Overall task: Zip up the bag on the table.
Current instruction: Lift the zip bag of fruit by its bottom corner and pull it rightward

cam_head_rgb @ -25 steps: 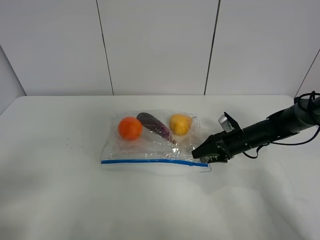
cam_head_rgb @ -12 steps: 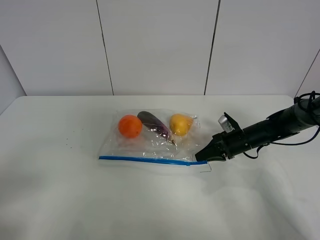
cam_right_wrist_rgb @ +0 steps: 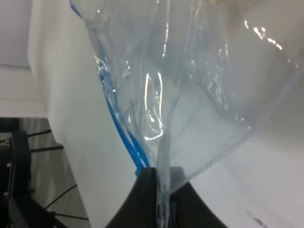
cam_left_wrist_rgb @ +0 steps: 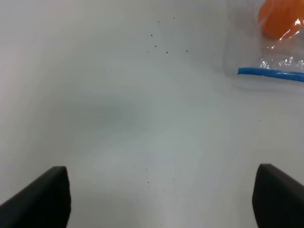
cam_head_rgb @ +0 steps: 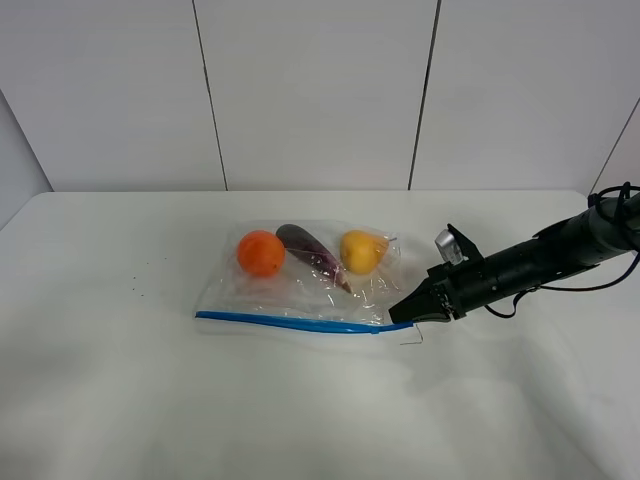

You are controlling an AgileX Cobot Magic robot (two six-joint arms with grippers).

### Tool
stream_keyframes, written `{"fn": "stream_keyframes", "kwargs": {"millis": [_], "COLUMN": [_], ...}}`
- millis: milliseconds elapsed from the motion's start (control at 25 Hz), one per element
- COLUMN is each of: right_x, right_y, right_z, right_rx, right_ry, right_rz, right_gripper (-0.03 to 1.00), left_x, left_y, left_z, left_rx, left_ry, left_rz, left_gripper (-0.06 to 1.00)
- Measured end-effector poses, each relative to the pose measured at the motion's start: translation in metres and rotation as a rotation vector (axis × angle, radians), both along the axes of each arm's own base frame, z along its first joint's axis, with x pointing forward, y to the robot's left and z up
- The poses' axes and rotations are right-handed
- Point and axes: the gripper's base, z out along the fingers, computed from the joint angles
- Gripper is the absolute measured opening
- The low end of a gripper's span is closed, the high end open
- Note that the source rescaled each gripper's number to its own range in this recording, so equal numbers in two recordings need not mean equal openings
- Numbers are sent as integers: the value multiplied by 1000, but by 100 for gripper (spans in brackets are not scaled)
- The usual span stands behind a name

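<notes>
Bag (cam_head_rgb: 300, 285) is lying mid-tabletop (cam_head_rgb: 120, 400), its blue zip strip (cam_head_rgb: 290, 320) running along the 6 o'clock edge. The right gripper (cam_head_rgb: 403, 309) is pinching the bag's 4 o'clock corner.

From the left wrist, the left gripper (cam_left_wrist_rgb: 161, 194) is hovering over the tabletop (cam_left_wrist_rgb: 118, 118), spread wide and holding nothing, well apart from the bag (cam_left_wrist_rgb: 280, 52).

From the right wrist, the right gripper (cam_right_wrist_rgb: 161, 190) is clamping the bag (cam_right_wrist_rgb: 190, 95) by its clear plastic, just beside the blue zip strip (cam_right_wrist_rgb: 118, 128).
</notes>
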Motion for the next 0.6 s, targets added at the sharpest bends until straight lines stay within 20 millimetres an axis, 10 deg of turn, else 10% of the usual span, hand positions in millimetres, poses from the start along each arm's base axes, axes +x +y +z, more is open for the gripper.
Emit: {"fn": "stream_keyframes", "kwargs": {"millis": [600], "right_x": [3], "right_y": [3], "right_z": [6], "right_rx": [71], "right_ry": [60], "right_rz": [-69], "right_gripper": [1], "left_x": [0], "left_y": [0], "left_z": [0], "left_rx": [0], "left_ry": [0], "left_rz": [0], "left_gripper": [95]}}
